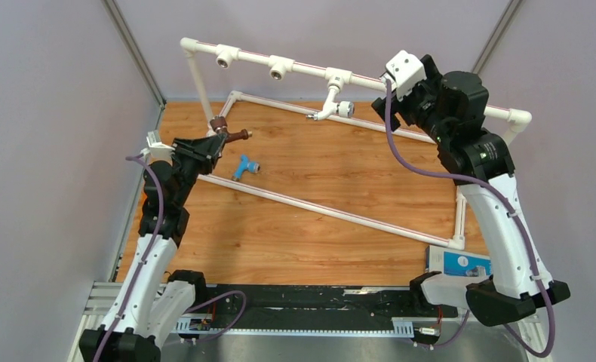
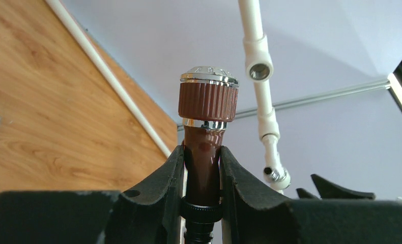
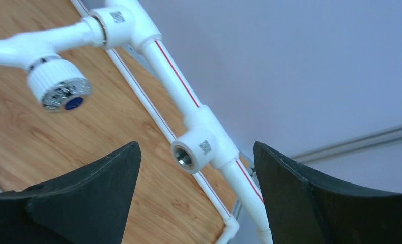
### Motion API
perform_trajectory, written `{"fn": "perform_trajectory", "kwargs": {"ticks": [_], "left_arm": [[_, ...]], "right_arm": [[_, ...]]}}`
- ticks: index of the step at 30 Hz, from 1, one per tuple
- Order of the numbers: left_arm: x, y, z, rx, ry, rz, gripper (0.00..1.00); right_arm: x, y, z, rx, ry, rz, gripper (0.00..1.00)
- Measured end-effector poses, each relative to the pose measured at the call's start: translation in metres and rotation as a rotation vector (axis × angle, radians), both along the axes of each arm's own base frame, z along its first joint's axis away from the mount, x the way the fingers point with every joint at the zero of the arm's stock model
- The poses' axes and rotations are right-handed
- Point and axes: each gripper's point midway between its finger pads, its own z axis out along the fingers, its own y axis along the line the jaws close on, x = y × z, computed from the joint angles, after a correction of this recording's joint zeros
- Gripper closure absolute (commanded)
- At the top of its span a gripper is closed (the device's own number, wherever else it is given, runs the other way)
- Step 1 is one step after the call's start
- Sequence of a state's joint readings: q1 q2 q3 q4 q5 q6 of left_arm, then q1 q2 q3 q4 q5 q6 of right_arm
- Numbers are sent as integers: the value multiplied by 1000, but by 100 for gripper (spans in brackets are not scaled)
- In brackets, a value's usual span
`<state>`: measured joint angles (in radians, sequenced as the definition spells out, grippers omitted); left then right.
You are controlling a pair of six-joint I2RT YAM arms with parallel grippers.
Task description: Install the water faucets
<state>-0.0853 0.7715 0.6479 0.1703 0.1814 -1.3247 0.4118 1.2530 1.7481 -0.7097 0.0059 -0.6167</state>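
Note:
My left gripper (image 1: 218, 136) is shut on the dark brown faucet (image 1: 231, 134), held above the table's left side; in the left wrist view its ribbed knob (image 2: 207, 101) sticks up between my fingers (image 2: 163, 178). The light blue faucet (image 1: 244, 167) lies on the wooden table. The white faucet (image 1: 331, 105) hangs from the third tee of the top pipe and shows in the right wrist view (image 3: 59, 89). My right gripper (image 3: 196, 147) is open, its jaws around nothing. The green faucet is out of view.
The white pipe frame (image 1: 333, 213) crosses the table diagonally, with its raised top rail (image 1: 250, 59) at the back carrying two empty sockets (image 1: 280, 69). A blue and white box (image 1: 461, 262) sits by the right arm's base. Grey walls enclose the table.

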Motion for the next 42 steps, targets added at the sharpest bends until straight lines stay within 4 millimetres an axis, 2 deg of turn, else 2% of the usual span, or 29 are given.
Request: {"fn": "perform_trajectory", "kwargs": {"ticks": [3,6,10,14,16,19,21,23,27,35,42], "left_arm": [[12,3,12,-30,-13,16,100],[25,5,20,-57,-18,29,100],[40,10,29,-100,-21,61,100],[51,18,40,-143,-32,111,100],[56,23,46,-159,-40,143,100],[66,31,56,-190,-53,191,100],[72,36,61,-211,-61,217,100],[79,41,64,-238,-66,244,100],[90,51,60,-287,-55,301,100],[99,77,58,-387,-54,442,100],[107,90,92,-440,-118,499,100]], "right_arm": [[14,-19,-5,-50,1,-28,17],[35,-24,-14,-106,18,-20,20],[62,-9,-33,-152,58,53,21],[77,7,-52,-172,97,133,29],[83,12,-59,-178,109,155,40],[94,15,-67,-193,121,159,67],[98,17,-60,-194,94,163,87],[98,20,-59,-226,77,187,100],[94,25,-59,-290,50,212,100],[94,25,-61,-263,33,130,100],[95,26,-59,-209,45,82,100]]}}
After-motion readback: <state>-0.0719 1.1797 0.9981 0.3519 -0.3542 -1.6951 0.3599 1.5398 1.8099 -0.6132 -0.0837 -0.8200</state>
